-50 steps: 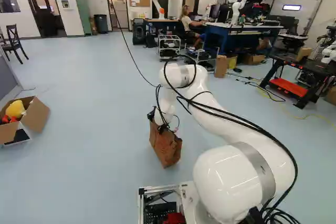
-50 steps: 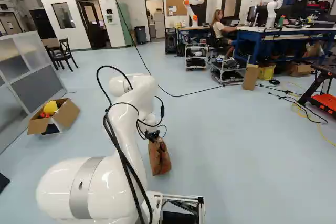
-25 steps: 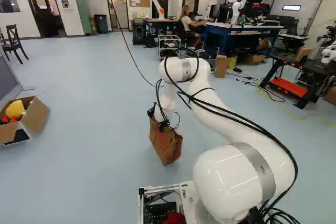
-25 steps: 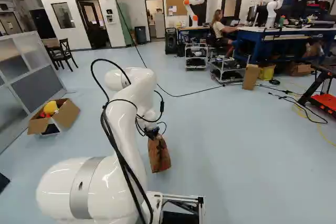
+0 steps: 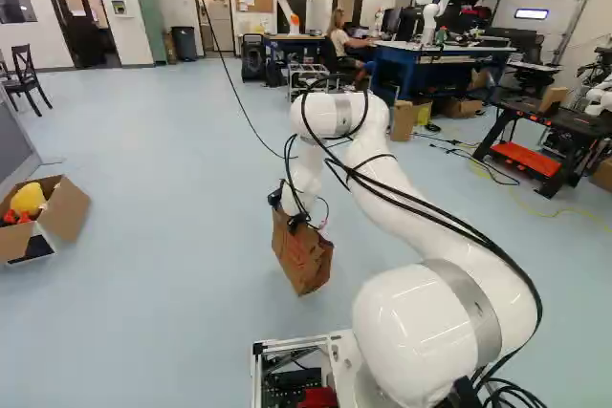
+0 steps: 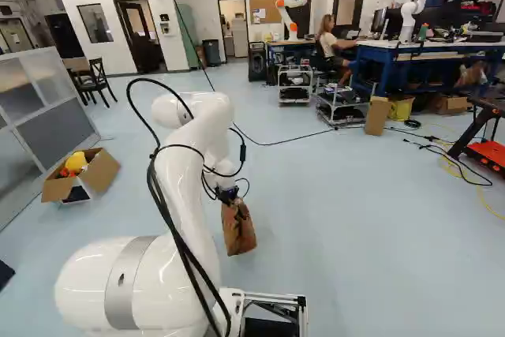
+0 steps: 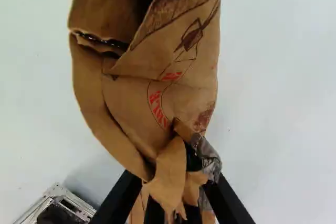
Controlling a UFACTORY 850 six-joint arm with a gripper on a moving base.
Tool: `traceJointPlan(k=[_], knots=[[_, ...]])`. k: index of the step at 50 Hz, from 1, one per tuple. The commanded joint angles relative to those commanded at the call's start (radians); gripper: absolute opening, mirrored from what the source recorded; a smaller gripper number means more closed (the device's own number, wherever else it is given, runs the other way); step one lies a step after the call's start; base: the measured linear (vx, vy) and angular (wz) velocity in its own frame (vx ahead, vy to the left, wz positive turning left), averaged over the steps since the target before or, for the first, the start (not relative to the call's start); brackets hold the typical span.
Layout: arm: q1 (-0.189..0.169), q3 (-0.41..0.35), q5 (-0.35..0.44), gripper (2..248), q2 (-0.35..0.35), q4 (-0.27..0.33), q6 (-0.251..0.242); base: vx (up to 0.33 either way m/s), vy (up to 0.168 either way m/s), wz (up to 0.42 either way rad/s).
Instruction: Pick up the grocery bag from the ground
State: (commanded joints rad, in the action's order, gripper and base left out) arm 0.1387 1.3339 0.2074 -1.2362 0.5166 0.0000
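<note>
My hand (image 5: 287,213) is mostly closed — bag's (image 7: 152,98) crumpled top pinched btwn both fingers. Rest of the bag hangs below the hand, a bit tilted in L base view — & widens out ahead of my fingertips in wrist view.

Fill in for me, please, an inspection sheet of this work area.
Surface: pale floor; spills or damage, nothing seen.
Job's things: brown paper bag, crumpled at the gripper; its bottom is clear of the floor.
Clutter: open cardboard box with a yellow thing inside, apart from the bag.
Gripper: shut on the bag.
Cables: black cables loop along the arm; dark cord on the floor.
Surroundings: blue workbench and another robot, farther away.
</note>
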Motion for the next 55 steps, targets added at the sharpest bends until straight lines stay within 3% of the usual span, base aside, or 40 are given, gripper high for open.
traceJointPlan(k=[55], knots=[[0.005,-0.184,0.000,23,0.215,0.000,0.000,0.000,0.000,0.000]])
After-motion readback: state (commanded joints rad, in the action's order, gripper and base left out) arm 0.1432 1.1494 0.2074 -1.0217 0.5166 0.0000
